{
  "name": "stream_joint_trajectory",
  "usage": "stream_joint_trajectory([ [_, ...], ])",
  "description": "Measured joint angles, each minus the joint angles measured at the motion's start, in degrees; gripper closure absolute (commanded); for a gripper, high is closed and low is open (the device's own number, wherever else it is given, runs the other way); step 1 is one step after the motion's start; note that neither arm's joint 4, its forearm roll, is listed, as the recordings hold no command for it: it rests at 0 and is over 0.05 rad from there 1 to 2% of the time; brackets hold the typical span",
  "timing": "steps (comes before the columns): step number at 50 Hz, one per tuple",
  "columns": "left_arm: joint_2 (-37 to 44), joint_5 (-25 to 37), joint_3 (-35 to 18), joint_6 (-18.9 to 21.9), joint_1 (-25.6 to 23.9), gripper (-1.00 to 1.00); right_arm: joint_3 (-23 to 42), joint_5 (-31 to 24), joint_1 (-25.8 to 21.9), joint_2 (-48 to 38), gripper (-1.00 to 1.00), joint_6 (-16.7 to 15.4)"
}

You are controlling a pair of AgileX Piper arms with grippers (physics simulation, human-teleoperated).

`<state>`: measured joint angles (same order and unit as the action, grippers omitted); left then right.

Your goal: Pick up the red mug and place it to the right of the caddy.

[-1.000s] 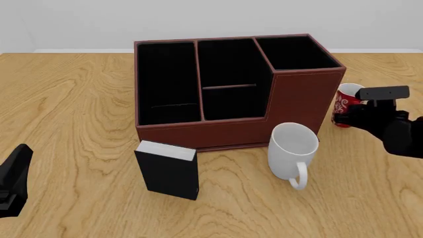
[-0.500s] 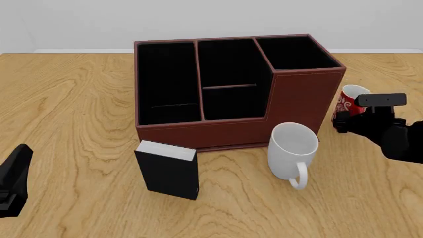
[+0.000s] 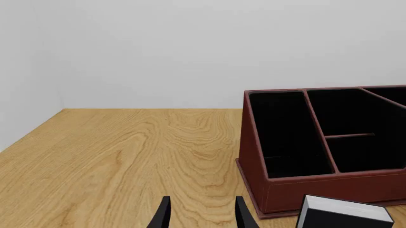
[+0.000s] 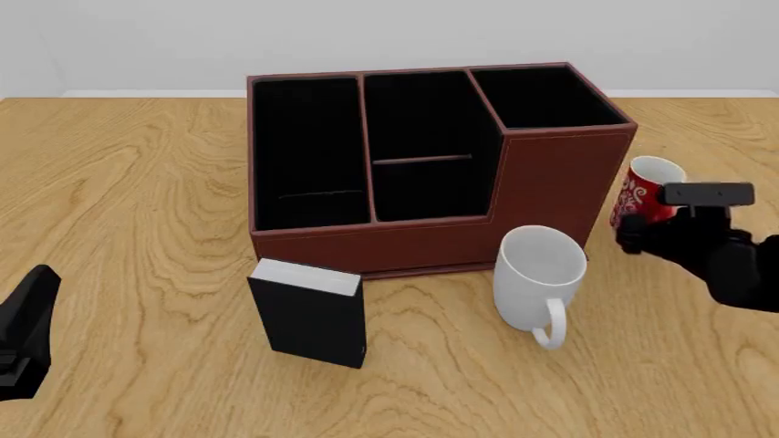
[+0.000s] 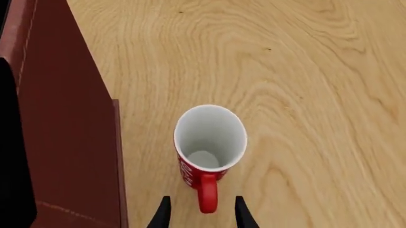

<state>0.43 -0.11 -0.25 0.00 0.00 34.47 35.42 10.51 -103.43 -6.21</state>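
Observation:
The red mug (image 4: 645, 190) stands upright on the table just right of the caddy (image 4: 554, 187), apart from its wall. In the right wrist view the red mug (image 5: 210, 142) shows its white inside, and its red handle (image 5: 207, 192) points toward my right gripper (image 5: 201, 214). That gripper is open, with one fingertip on each side of the handle's end, and neither visibly touches it. From the front, my right gripper (image 4: 629, 239) sits just on the near side of the mug. My left gripper (image 3: 201, 216) is open and empty, low at the near left, far from the caddy (image 3: 254, 156).
A larger white mug (image 4: 539, 274) stands upright in front of the caddy's right corner. A black box with a white top (image 4: 310, 315) stands before the caddy's left front. The caddy wall (image 5: 70, 142) runs close beside the red mug.
The red mug has shifted slightly right and stands straighter. My right gripper has drawn back a little toward the near side. The left arm has not moved.

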Motion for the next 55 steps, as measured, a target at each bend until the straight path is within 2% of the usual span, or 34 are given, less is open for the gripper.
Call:
stream_joint_trajectory([
  [13, 0.0, 0.0, 0.0, 0.0, 0.0, -1.0, -5.0, 2.3, 0.7, 2.6, -1.0, 1.3],
  [25, 0.0, 0.0, 0.0, 0.0, 0.0, -1.0, -12.8, 5.1, 0.4, 8.2, -1.0, 3.2],
  [33, 0.0, 0.0, 0.0, 0.0, 0.0, -1.0, -19.8, 5.5, -0.1, 15.9, -1.0, 4.3],
  [39, 0.0, 0.0, 0.0, 0.0, 0.0, -1.0, -25.5, 3.1, -0.5, 25.5, -1.0, 4.9],
  [42, 0.0, 0.0, 0.0, 0.0, 0.0, -1.0, -27.8, -0.2, -0.6, 31.9, -1.0, 5.3],
  [44, 0.0, 0.0, 0.0, 0.0, 0.0, -1.0, -29.0, -4.4, -0.6, 37.8, -1.0, 5.6],
  [55, 0.0, 0.0, 0.0, 0.0, 0.0, -1.0, -32.5, -36.7, -0.7, 77.0, -1.0, 6.4],
])
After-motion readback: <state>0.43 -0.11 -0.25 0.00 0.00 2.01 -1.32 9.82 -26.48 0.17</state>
